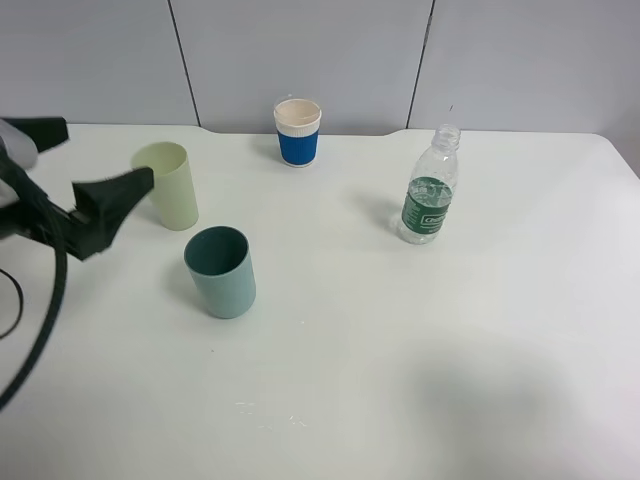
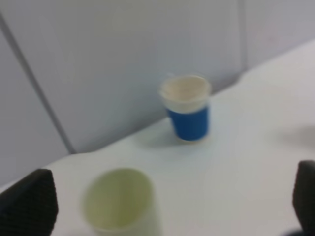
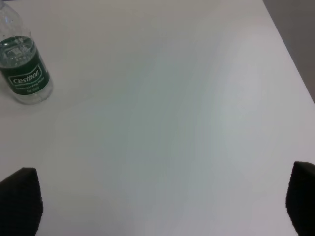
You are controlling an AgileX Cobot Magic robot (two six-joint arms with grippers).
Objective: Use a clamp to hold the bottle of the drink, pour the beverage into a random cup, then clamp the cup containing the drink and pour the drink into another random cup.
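Observation:
The uncapped clear bottle with a green label stands upright at the right of the table, with clear water in it. In the right wrist view the bottle is far off to one side of my open, empty right gripper. The teal cup stands left of centre, and what is inside it does not show. Just behind it and to the left is the pale yellow-green cup. My left gripper hangs open and empty just left of the pale cup, higher than its rim.
A blue paper cup with a white rim stands at the back by the wall, also seen as the blue cup in the left wrist view. A black cable hangs from the left arm. The white table ends at the right edge.

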